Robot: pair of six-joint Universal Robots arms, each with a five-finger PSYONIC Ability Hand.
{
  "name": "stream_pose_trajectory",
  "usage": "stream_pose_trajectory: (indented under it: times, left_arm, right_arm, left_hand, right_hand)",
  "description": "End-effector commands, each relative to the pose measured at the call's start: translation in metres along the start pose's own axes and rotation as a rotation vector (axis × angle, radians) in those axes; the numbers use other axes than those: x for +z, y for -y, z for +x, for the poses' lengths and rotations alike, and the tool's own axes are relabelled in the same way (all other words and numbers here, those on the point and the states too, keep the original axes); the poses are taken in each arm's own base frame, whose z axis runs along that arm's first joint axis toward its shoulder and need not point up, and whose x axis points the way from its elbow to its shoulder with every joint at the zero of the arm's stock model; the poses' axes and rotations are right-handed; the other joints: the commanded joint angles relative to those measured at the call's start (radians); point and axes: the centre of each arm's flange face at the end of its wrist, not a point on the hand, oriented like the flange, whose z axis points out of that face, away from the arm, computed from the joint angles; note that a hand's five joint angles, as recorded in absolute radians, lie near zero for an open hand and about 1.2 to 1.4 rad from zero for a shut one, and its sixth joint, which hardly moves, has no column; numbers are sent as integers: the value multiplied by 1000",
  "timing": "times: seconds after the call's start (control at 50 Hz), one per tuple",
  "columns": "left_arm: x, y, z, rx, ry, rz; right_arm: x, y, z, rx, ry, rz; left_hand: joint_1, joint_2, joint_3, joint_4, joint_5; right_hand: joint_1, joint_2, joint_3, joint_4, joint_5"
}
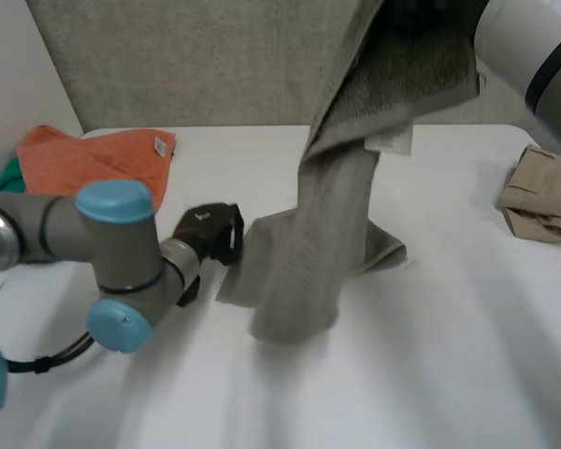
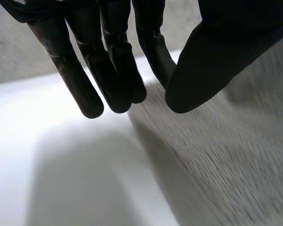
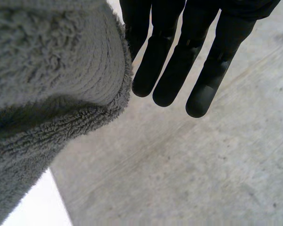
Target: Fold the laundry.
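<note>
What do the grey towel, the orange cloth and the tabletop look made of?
Grey towel: terry cloth, probably cotton. The right wrist view shows a fuzzy looped pile and a flatter woven band near its edge.
Orange cloth: soft matte fabric that lies in folds and has a small white sewn label. Its weave is unclear.
Table: smooth, hard, white surface, perhaps laminate.

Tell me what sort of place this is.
Probably a robot lab's laundry-folding bench: a white table against a plain wall, a grey towel hanging down onto it, and an orange cloth and a beige garment at the sides.
</note>
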Motion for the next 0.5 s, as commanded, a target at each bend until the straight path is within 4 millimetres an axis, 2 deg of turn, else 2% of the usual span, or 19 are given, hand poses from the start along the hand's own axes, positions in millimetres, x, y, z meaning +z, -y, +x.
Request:
stream_pose_trajectory:
  times: [0.02, 0.08, 0.1, 0.12, 0.18, 0.24, 0.26, 0.32, 0.36, 0.46, 0.5]
  left_arm:
    - [-41, 78, -44, -8, 113, 186]
    - [-62, 92, -49, -4, 137, 226]
    - [-77, 92, -48, -6, 143, 227]
    - [-83, 90, -47, -7, 145, 220]
    - [-107, 68, -40, -14, 142, 174]
    - [-120, 51, -36, -18, 140, 152]
    - [-126, 39, -33, -18, 136, 143]
    - [-130, 25, -25, -11, 113, 156]
    - [-130, 17, -13, -7, 69, 188]
    - [-116, 2, 17, 13, -28, 204]
    - [-111, -1, 23, 14, -46, 195]
  right_arm:
    - [-3, -22, -9, 13, 35, -79]
    - [-3, -24, -10, 15, 27, -90]
    - [-4, -22, -10, 15, 21, -92]
    - [-4, -22, -9, 15, 13, -95]
    - [-4, -19, -7, 14, -10, -97]
    - [-5, -15, -6, 15, -20, -87]
    - [-5, -14, -7, 17, -19, -84]
    - [-6, -4, -9, 35, -16, -58]
    - [-8, 2, -11, 49, -10, -45]
    - [-12, 15, -14, 60, -5, -20]
    - [-13, 19, -13, 59, -9, -17]
  left_hand:
    - [-461, -475, -470, -476, -448]
    - [-724, -737, -733, -738, -711]
    - [-771, -785, -780, -785, -758]
    - [-786, -800, -795, -800, -773]
    - [-868, -881, -877, -882, -855]
    - [-895, -908, -904, -909, -882]
    - [-897, -911, -907, -912, -885]
    - [-906, -920, -916, -921, -894]
    - [-906, -920, -916, -921, -894]
    - [-906, -920, -916, -921, -894]
    - [-906, -920, -916, -921, -894]
  right_hand:
    - [266, 222, 212, 199, 217]
    - [266, 222, 212, 199, 217]
    - [266, 222, 212, 199, 217]
    - [266, 222, 212, 199, 217]
    - [266, 222, 212, 199, 217]
    - [266, 222, 212, 199, 217]
    - [266, 222, 212, 199, 217]
    - [266, 222, 212, 199, 217]
    - [266, 222, 212, 199, 217]
    - [266, 222, 212, 199, 217]
    - [266, 222, 212, 199, 217]
